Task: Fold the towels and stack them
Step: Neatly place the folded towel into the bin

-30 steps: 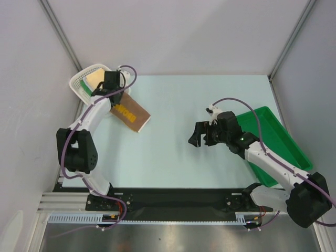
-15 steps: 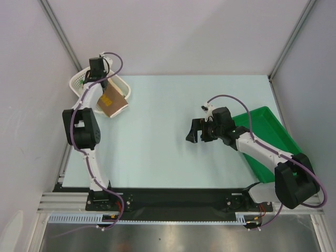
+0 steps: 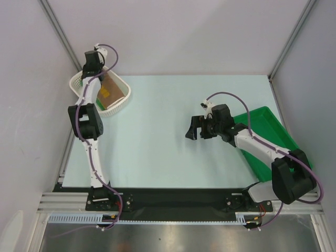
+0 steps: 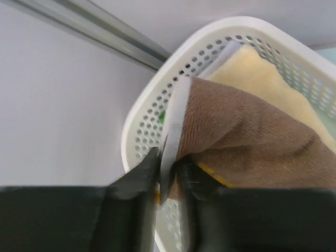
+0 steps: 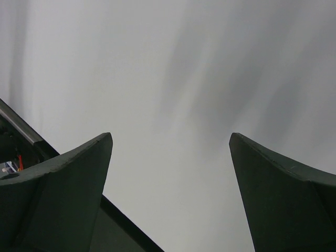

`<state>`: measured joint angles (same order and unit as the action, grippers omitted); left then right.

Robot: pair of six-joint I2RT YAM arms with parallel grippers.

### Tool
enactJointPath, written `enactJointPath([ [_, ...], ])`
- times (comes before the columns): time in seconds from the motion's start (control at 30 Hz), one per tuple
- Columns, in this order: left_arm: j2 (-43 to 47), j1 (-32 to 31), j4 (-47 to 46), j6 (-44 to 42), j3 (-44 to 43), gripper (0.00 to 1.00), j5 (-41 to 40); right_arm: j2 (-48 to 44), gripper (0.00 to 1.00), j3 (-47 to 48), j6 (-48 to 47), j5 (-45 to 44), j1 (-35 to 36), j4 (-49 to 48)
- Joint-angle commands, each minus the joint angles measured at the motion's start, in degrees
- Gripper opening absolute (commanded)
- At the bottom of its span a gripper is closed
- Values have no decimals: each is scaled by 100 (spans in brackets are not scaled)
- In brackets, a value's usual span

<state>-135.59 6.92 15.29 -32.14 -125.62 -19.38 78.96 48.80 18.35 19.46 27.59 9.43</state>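
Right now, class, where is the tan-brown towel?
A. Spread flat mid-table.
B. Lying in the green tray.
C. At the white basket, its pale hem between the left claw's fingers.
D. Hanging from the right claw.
C: the tan-brown towel sits at the white basket, its pale hem between the fingers of the left claw; the right claw stands open and empty.

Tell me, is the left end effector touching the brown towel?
Touching. The left wrist view shows the pale hem of the brown towel pinched between the two fingers of the left end effector.
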Motion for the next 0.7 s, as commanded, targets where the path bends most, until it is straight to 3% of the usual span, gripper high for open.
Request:
enactJointPath([
  [0.0,-354,12,-438,155,-577,53,-302,154,100,253,-77,-92,-44,-117],
  [0.07,-381,-6,-772,94,-551,77,-768,199,100,262,-60,-101,-44,-82],
  [0.1,-354,-24,-886,111,-534,81,-883,208,100,253,-51,-109,-26,-82],
  [0.33,269,-226,-220,1068,-516,84,-523,138,100,236,37,-127,27,-47],
  [0.47,726,-646,447,1700,-376,86,-295,-3,100,279,72,-250,150,102],
  [0.6,1821,-1262,1001,2132,344,100,169,-284,100,551,178,-601,194,550],
  [0.67,2342,-1621,1168,2535,915,100,555,-564,100,657,230,-707,185,787],
])
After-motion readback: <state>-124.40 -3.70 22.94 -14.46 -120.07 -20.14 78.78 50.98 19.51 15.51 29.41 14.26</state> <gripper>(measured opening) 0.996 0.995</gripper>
